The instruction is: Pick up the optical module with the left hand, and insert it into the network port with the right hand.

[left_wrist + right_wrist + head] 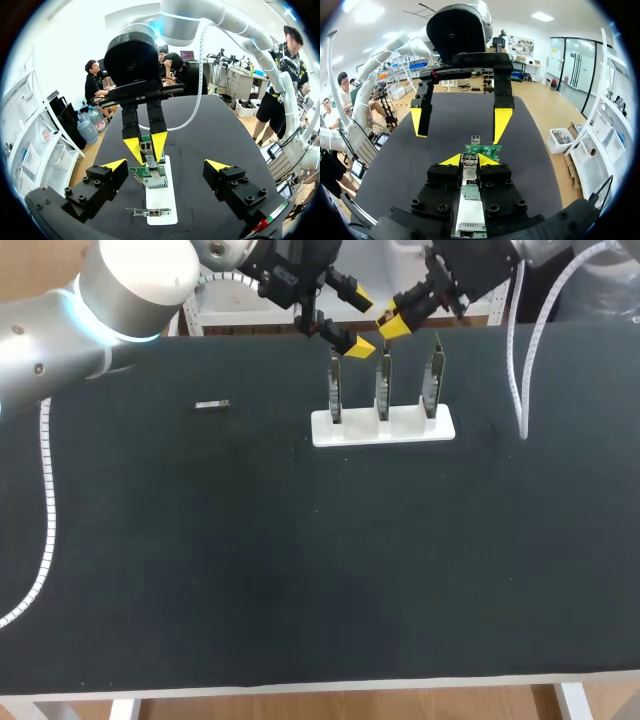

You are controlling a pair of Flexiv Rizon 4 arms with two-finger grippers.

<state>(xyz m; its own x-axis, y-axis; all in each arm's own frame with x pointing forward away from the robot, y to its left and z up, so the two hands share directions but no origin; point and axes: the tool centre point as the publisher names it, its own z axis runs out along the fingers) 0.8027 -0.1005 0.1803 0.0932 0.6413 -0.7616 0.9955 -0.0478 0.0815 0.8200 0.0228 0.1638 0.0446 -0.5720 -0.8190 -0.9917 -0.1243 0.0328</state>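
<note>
While the black table (250,570) bears a white holder (350,432) with three upright network cards (383,388), the left gripper (166,165) gapes empty and the right gripper (469,160) clamps the optical module (469,177) just above them; insertion seems in hand, needing exact alignment before the push.

R claw (469,160) pinching optical module (469,176), green board (483,150) just ahead, L claw (460,124) spread wide beyond, white stand (469,220) below

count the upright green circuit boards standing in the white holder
3 green circuit boards in a row in the white slotted holder: one at its left end, one in the middle, one at its right end. None seems hidden.
</note>
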